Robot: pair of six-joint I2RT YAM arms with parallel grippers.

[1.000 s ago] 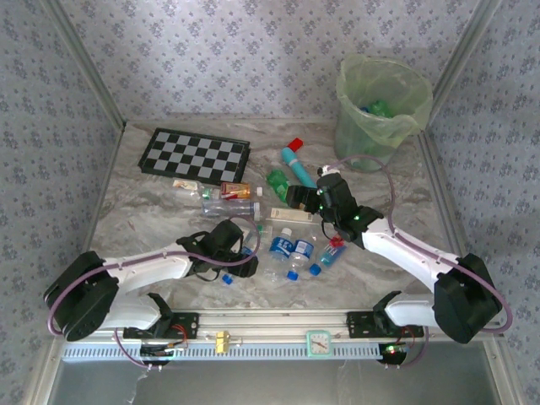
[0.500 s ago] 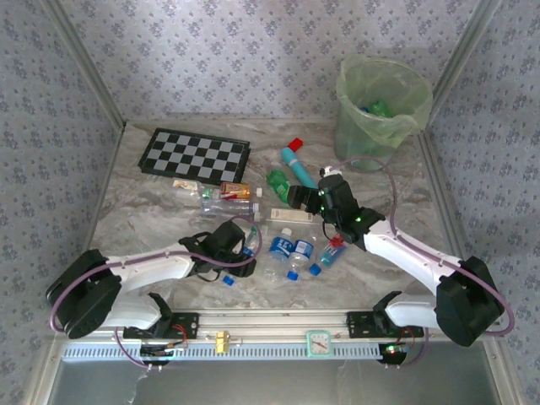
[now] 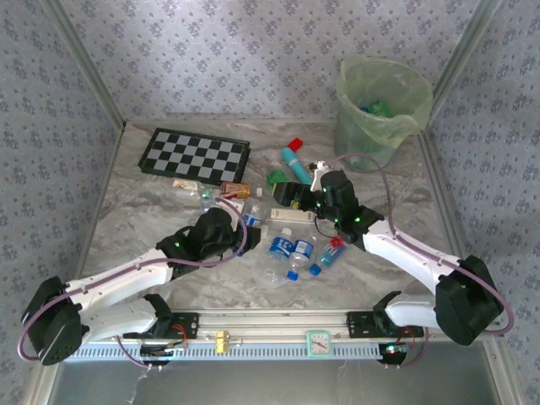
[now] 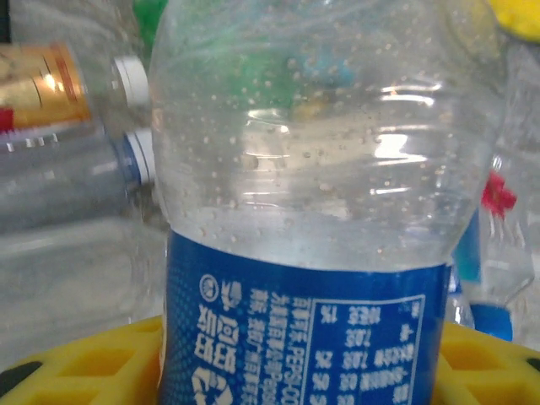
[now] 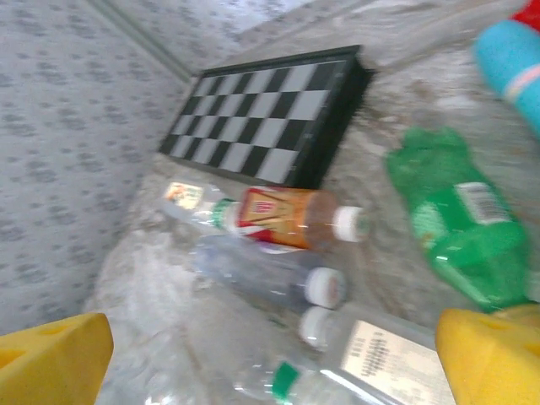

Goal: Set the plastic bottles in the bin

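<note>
A clear blue-labelled bottle (image 4: 308,211) is clamped in the left gripper (image 3: 239,224) near the middle of the desk (image 3: 143,221), the yellow pads (image 4: 139,337) pressed against either side of its label. The bottle's long axis runs straight out along the fingers, its clear end pointing away from the wrist, and its print reads sideways in the wrist view. Just to the right, two loose blue-labelled bottles (image 3: 281,246) lie on their sides, long axes running roughly from the near edge to the far edge. Beyond them the right gripper (image 3: 291,196) hangs over the clutter, its yellow pads (image 5: 51,354) spread wide with nothing between them, and a white-labelled bottle (image 5: 384,354) lies just below. Farther on, an orange-labelled bottle (image 5: 283,218) lies on its side, long axis roughly parallel to the far edge and white cap toward the right edge. A crumpled green bottle (image 5: 460,224) lies aslant beside it, next to a teal tube (image 3: 295,160) with a red cap. A chessboard (image 3: 194,153) lies toward the far left corner. The bin (image 3: 363,126) stands upright in the far right corner, well apart from both grippers, with green bottles in the bin (image 3: 378,108) already.
</note>
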